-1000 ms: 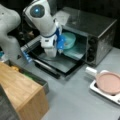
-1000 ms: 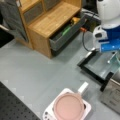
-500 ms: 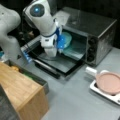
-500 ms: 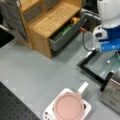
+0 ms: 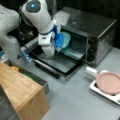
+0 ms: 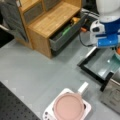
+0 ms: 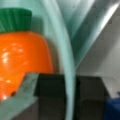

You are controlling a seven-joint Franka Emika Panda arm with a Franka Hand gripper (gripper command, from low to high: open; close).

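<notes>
My gripper [image 5: 58, 42] is shut on the rim of a teal bowl [image 5: 65, 39], holding it at the mouth of the toaster oven [image 5: 100, 30], above the oven's open glass door [image 5: 60, 63]. In the wrist view the bowl's rim [image 7: 68, 62] runs between my dark fingers [image 7: 90, 92]. An orange toy carrot [image 7: 22, 57] with a green top lies inside the bowl. In a front view the bowl [image 6: 115, 63] shows at the right edge below the blue wrist, with a bit of the carrot [image 6: 118, 50] above it.
A pink pan [image 5: 110, 82] sits on a white base at a front view's right, also seen at the bottom [image 6: 68, 107]. A wooden cabinet [image 6: 50, 20] stands with its drawer [image 6: 67, 31] pulled out and holding small items. Its top [image 5: 20, 92] fills the lower left.
My gripper has closed on the rim and risen slightly; the arm and the bowl stay at nearly the same spot at the oven's mouth.
</notes>
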